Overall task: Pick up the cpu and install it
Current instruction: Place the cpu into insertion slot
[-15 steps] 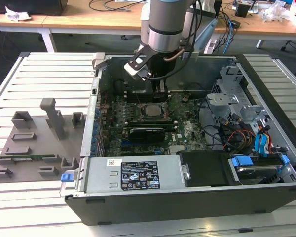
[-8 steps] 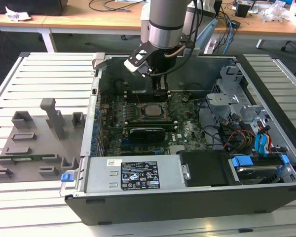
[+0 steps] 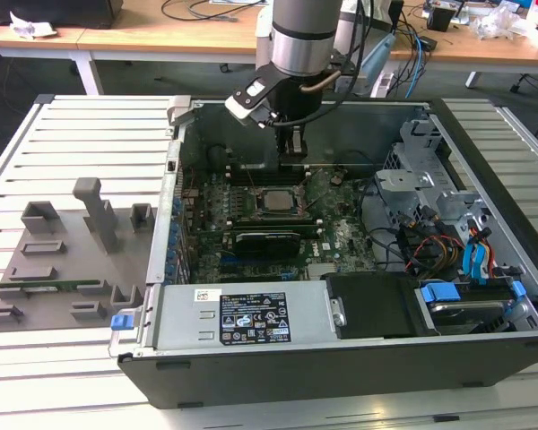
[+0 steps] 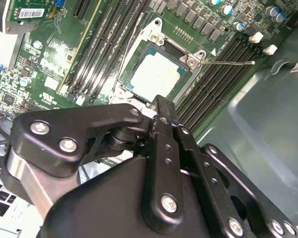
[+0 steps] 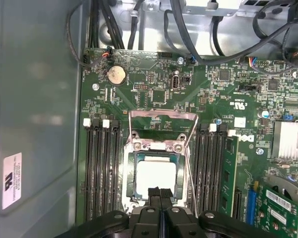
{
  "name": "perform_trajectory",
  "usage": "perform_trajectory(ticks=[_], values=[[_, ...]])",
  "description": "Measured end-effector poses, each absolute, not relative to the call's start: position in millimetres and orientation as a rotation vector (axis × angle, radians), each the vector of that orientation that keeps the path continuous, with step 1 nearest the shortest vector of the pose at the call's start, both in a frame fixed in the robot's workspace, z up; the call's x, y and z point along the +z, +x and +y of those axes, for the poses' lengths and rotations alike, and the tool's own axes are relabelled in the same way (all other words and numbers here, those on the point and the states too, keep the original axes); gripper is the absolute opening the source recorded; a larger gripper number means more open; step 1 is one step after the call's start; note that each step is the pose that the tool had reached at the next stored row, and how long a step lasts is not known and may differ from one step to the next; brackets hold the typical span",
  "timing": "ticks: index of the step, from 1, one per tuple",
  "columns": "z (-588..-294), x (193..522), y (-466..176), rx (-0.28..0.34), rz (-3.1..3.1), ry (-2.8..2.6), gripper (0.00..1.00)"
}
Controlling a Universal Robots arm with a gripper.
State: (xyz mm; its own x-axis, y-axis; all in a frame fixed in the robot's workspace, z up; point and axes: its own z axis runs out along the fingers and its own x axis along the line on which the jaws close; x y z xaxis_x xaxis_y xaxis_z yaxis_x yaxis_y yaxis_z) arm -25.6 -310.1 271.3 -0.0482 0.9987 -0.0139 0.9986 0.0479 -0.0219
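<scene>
The cpu point(image 3: 273, 201) lies flat in the motherboard socket inside the open computer case point(image 3: 484, 206), its silvery top plate facing up. In both wrist views the cpu point(image 4: 156, 75) point(image 5: 156, 173) sits inside the socket frame, with the metal retention plate point(image 5: 163, 130) swung open beside it. My gripper point(image 3: 293, 159) hangs just above the cpu's edge. Its black fingers point(image 4: 160, 106) are pressed together, and the gripper point(image 5: 159, 192) is shut with nothing between them.
Rows of memory slots point(image 5: 102, 171) flank the socket on both sides. A thin metal lever point(image 4: 228, 63) sticks out from the socket. A long black expansion card point(image 3: 267, 240) lies nearer the case front. A grey fixture tray point(image 3: 72, 260) sits at the exterior view's left.
</scene>
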Motion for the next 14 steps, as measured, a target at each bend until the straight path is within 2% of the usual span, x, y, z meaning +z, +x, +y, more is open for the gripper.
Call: perform_trajectory(ticks=[8,14], values=[[-310.1,293.3,-25.6,0.040,-2.270,-2.164,0.11],[-310.1,295.2,-25.6,0.040,-2.270,-2.164,0.11]])
